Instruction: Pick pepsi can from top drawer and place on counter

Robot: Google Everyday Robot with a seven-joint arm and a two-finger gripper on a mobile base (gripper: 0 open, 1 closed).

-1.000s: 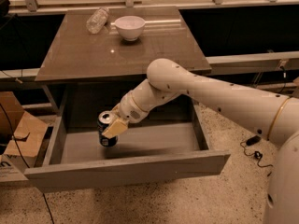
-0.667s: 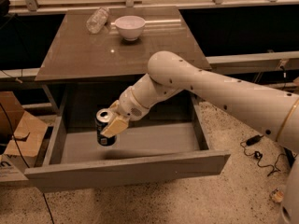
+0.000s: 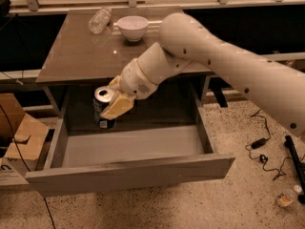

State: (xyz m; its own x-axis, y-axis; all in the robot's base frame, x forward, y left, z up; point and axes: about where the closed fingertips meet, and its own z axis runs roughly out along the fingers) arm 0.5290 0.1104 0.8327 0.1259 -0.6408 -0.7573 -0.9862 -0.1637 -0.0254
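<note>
1. speckled floor (image 3: 238,199) lies under the open top drawer (image 3: 128,173).
2. gripper (image 3: 112,104) is clenched on the pepsi can (image 3: 103,109), upright over the drawer's left rear.
3. bowl (image 3: 132,26) and bottle (image 3: 99,20) sit on the counter (image 3: 76,56).

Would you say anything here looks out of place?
The clear plastic bottle: it lies on its side on the brown counter, by the white bowl; and the small bottle lying on the floor at the right. The gripper holds the dark blue pepsi can over the grey drawer.

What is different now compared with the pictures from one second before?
The claw, shut on the can, has lifted it from the drawer floor up toward the counter edge. The drawer stays open; the bowl and bottle on the counter have not moved.
</note>
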